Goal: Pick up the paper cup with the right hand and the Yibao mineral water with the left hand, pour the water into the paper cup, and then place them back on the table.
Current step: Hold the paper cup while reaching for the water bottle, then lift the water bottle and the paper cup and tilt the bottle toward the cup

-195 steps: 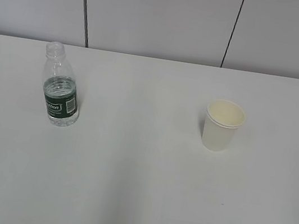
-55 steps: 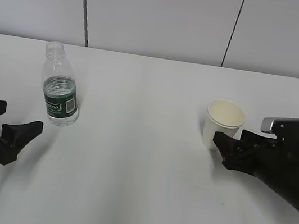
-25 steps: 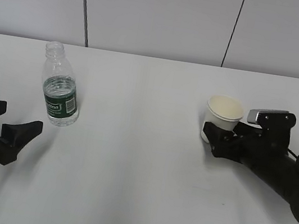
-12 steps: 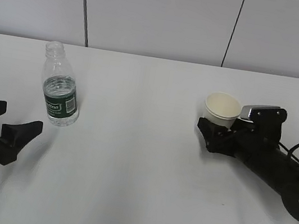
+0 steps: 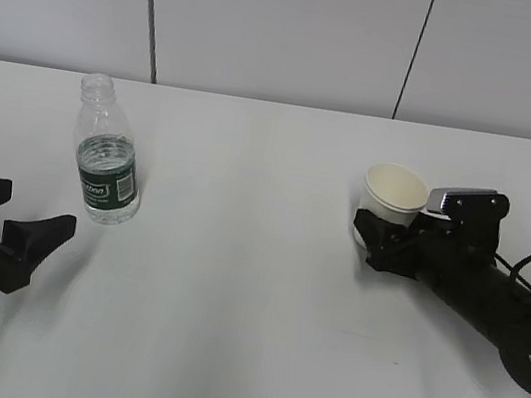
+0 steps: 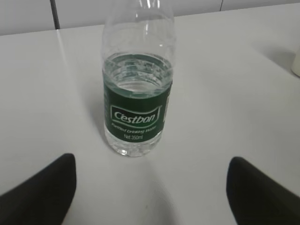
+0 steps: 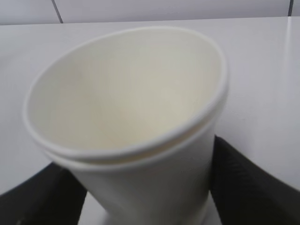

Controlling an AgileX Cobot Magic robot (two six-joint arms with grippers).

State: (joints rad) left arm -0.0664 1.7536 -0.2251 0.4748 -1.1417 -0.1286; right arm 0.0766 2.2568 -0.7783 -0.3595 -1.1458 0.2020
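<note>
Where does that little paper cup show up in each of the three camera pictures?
Exterior view: the paper cup is right of centre, between the right pincer's fingers.
Left wrist view: only a sliver at the right edge.
Right wrist view: it fills the picture.
Shared landmark: the white table.

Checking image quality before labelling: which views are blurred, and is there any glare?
Right wrist view: the paper cup fills the frame, soft and slightly out of focus. Left wrist view: the bottle label reads sharply, gripper tips blurred. Exterior view: even light, soft shadows, no glare.
</note>
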